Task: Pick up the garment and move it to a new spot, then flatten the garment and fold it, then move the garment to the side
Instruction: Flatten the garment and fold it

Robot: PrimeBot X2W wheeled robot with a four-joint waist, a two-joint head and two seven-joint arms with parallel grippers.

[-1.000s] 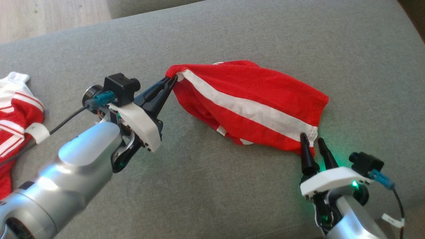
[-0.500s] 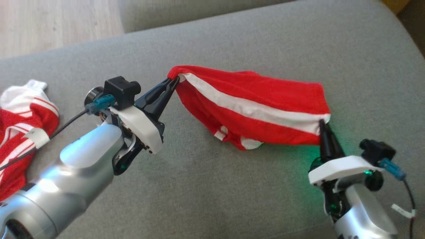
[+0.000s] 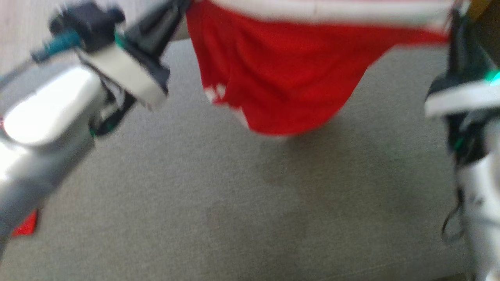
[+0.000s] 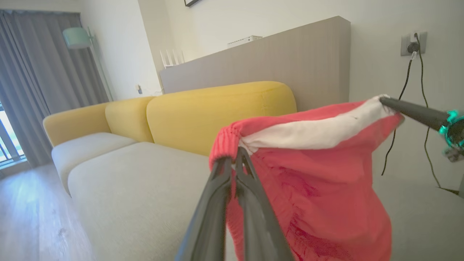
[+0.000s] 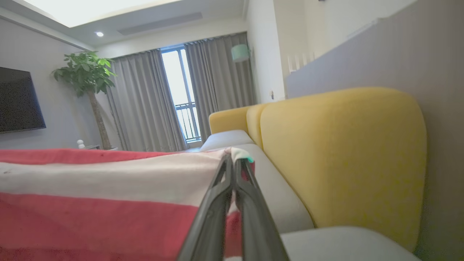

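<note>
Lifted since a second ago, the red garment with its white stripe no longer lies on the grey sofa seat — it hangs across the top of the head frame, strung between our two arms, and appears clear of the cushion, with a shadow beneath its lowest fold. The right gripper, whose fingers stood apart at the hem then, is now pinched tight on the striped corner at upper right. The left gripper is clamped narrow on the ribbed corner at upper left. Our head camera has swung too, and its frame is blurred.

We judge the first step to be in hand: carrying the garment to a new spot. The next move calls for both arms to travel together with the top edge taut, then lower so the cloth lands spread, not bunched.

Our count — one garment held, two grippers, one scrap of red cloth at lower left, three yellow back cushions in the left wrist frame.
</note>
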